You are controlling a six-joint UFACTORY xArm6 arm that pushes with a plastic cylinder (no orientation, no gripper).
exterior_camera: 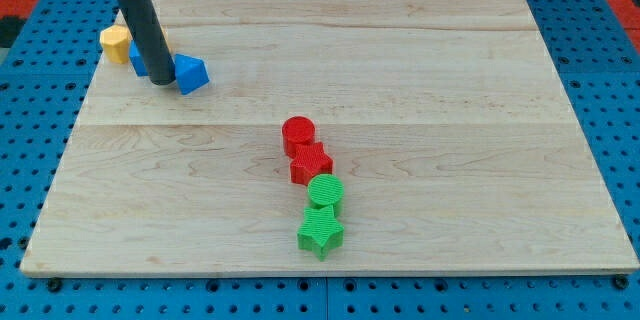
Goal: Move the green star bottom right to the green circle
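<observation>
The end effector is a plain rod with nothing to open or close; its tip (161, 81) rests far left, touching the blue block (190, 74). The green star (321, 230) lies near, touching the green circle (325, 192). Risk: an off-centre push would knock the circle into the red blocks (311, 164).

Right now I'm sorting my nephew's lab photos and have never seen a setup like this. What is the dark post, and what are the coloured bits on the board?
The dark post is a robot arm's pushing rod. It has no claw and holds nothing; my tip only slides blocks along the wooden board. There is one picture, from a single camera looking down at the board. My tip stands at the view's top left, beside a blue block, with a yellow block just behind. Near the middle runs a line of four: red cylinder, red block, green circle and green star, which touches the circle from below.
</observation>
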